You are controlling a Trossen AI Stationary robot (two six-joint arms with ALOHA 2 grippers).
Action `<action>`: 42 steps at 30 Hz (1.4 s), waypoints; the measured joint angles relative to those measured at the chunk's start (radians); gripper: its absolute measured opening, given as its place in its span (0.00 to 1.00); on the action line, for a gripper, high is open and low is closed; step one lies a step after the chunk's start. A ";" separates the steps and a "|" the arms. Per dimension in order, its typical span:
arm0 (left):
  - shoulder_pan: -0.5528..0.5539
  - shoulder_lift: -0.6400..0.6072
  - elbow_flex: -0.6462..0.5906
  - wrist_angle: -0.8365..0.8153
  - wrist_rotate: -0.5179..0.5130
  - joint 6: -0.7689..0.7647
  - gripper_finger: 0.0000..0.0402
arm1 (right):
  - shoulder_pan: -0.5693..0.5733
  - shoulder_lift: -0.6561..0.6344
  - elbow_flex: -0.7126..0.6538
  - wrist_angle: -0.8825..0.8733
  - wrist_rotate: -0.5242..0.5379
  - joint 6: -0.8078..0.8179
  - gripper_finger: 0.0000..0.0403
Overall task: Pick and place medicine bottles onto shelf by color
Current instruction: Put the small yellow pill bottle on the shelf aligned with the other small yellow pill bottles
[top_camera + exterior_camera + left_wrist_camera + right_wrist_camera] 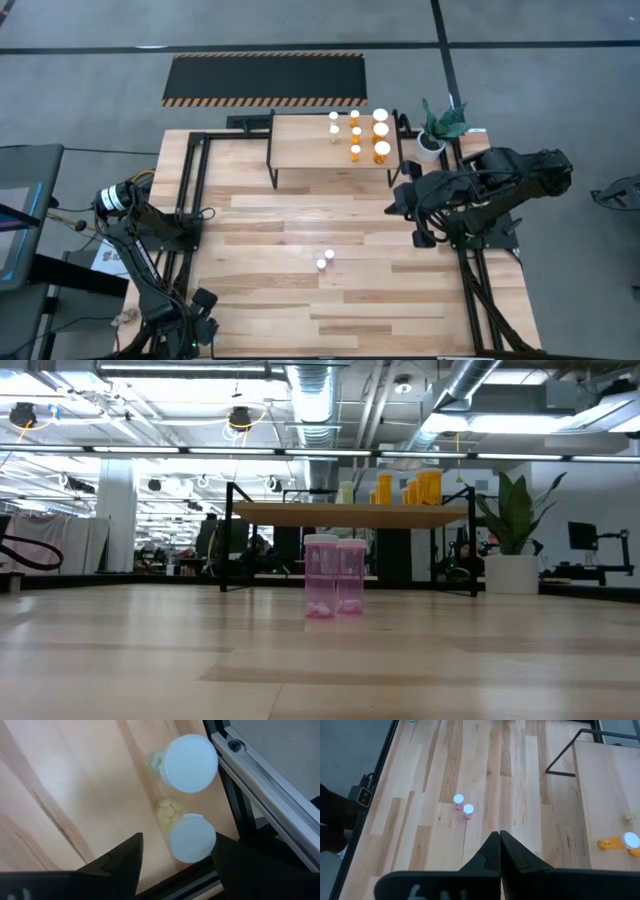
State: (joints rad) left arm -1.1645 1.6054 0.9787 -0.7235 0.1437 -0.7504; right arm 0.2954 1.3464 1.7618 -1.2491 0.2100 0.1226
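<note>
Flanking the nearer of two greenish bottles [191, 838] by the black table frame [265, 775], the left gripper [175, 862] stands part-open — gripping nothing — right gripper [499, 851] shut, empty.

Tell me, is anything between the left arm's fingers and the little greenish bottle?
Nothing visible. The left gripper hangs right over the nearer greenish bottle, one finger on each side. A second greenish bottle stands just beyond, not between them.

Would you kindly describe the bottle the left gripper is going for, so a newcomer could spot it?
Look at the table's front-left corner, where the left gripper hangs. Two greenish bottles stand there by the black frame. It is the one between the open fingers; its twin stands just beyond them.
</note>
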 joint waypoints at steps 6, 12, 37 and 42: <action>0.000 0.000 0.000 0.000 0.008 0.005 0.46 | -0.023 0.000 0.000 0.000 -0.001 0.000 0.03; 0.000 0.000 0.026 0.001 -0.019 0.017 0.40 | -0.037 0.000 0.000 0.000 -0.002 -0.020 0.03; 0.001 0.000 0.030 -0.004 -0.024 0.032 0.33 | -0.037 0.000 0.000 0.000 -0.003 -0.029 0.03; 0.001 0.000 0.030 -0.004 -0.026 0.031 0.31 | -0.037 0.000 0.000 0.000 -0.003 -0.029 0.03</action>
State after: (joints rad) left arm -1.1633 1.6051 1.0084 -0.7277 0.1181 -0.7193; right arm 0.2588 1.3464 1.7618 -1.2495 0.2070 0.0937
